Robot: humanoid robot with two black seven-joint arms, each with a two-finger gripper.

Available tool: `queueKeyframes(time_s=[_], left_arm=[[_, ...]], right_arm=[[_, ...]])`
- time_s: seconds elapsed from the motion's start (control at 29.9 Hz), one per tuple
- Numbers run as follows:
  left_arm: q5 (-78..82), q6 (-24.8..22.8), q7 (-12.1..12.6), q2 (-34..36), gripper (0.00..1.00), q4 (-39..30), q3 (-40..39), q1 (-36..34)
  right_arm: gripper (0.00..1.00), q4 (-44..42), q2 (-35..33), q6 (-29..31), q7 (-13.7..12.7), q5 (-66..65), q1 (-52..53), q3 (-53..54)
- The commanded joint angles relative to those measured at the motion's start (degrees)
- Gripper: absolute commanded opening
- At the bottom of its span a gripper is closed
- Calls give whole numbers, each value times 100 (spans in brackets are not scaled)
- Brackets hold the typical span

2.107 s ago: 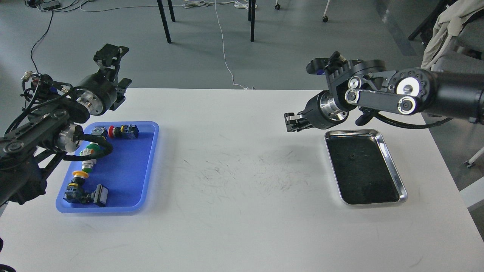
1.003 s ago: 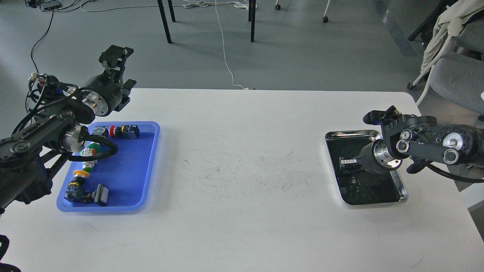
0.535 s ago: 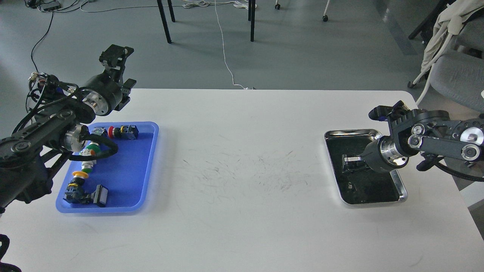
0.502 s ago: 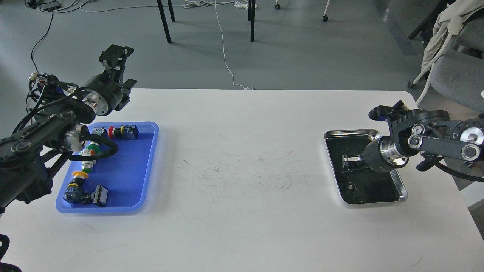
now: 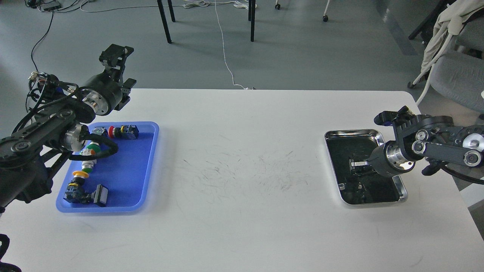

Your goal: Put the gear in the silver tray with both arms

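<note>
The silver tray (image 5: 403, 189) is set on the right side of the white table (image 5: 242, 226). The right gripper (image 5: 355, 165) is held low over the tray's dark floor; how far its fingers are parted cannot be told. The left gripper (image 5: 115, 56) is raised behind the blue tray (image 5: 128, 177) of push buttons (image 5: 123, 131), and its fingers cannot be made out either.

Bright, even overhead light; soft shadows on white table (image 5: 242, 158); glare on silver tray (image 5: 332, 133) rim; sharp focus.
</note>
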Motion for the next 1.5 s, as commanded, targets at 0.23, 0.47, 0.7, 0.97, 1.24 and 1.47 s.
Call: queueKeyframes(time_s=[0.23,0.47,0.7,0.97,1.24,1.47], left_arm=[[0,0,0,0,98,1,0,-3],[9,0,0,9,98,-7,9,-12],[9,297,-18,0,98,80,-44,-12],[-429,518,-44,-96,98,63,-70,-30],[-1520,360,-88,-359,98,133,-123,-3],[-1547,343,-97,-782,98,229,-685,172]], right_arm=[[43,4,4,-1,0,18,23,13],[84,-13,-66,-1,0,80,15,372],[94,-118,-558,-1,17,675,-178,2198],[94,-1918,-532,-1,422,4081,-1030,5336],[96,-1826,-287,-1,483,6733,-3102,6419],[97,-488,-225,-1,518,6689,-4301,7315]])
